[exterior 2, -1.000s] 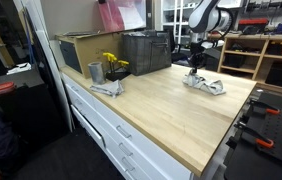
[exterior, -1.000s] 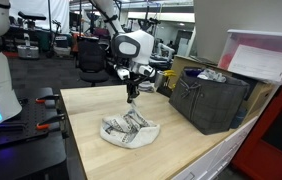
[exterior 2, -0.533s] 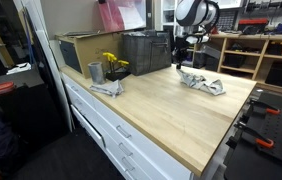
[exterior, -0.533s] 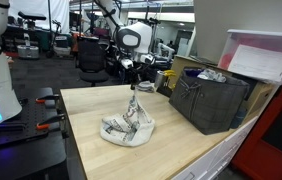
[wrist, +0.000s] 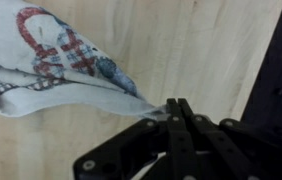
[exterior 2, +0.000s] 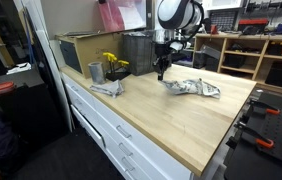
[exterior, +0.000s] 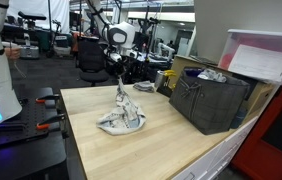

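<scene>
Wrist view shows my gripper (wrist: 171, 108) clenched on a corner of the patterned cloth (wrist: 56, 60), which trails toward ten o'clock on the counter (wrist: 211, 50), dragged sideways since a second ago, so the pinch holds.

The claw (wrist: 171, 108) is matt black. At its tip, the cloth (wrist: 61, 60) is off-white, printed with red looping bands, grey-blue blobs and thin dark lines. In the exterior views it reads as pale grey with darker streaks. Under the claw, the tabletop (wrist: 211, 50) is light honey wood with fine straight grain. Beyond the claw, the crate (exterior: 213, 100) is charcoal. Farther off to one side, the flowers (exterior 2: 113, 62) are bright yellow in a black pot.
</scene>
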{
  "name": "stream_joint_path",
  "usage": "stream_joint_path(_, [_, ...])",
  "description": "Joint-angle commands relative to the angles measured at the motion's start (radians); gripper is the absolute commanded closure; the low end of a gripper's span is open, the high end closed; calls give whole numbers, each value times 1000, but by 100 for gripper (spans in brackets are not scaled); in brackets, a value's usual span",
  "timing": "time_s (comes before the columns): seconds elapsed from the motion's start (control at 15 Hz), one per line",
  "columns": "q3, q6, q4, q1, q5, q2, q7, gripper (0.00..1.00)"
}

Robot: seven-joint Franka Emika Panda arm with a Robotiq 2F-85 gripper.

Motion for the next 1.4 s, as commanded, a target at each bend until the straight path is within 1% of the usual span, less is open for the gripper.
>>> stream_joint_path(0.0, [41, -56, 33, 65, -4, -10, 8, 99])
stream_joint_path(0.27, [73, -73, 63, 140, -25, -9, 21, 99])
stream_joint_path(0.4, [88, -85, 81, 166, -25, -5, 21, 99])
stream_joint_path(0.47, [113, -109, 92, 160, 24, -8, -11, 99])
stream_joint_path(0.6, [128, -118, 93, 171, 32, -20, -8, 99])
stream_joint_path(0.67, [132, -127, 89, 169, 41, -24, -8, 71])
stream_joint_path(0.73, [132, -127, 76, 167, 43, -31, -11, 71])
stream_joint_path(0.87, [121, -118, 39, 160, 37, -48, -7, 57])
stream_joint_path(0.93, [101, -93, -13, 148, 25, -68, 0, 48])
stream_joint_path(1.07, [74, -80, -76, 126, 30, -91, -2, 34])
stream_joint_path(1.2, [33, -55, -165, 82, 49, -118, -13, 19])
stream_joint_path(1.33, [-7, -47, -223, 35, 61, -133, -31, 5])
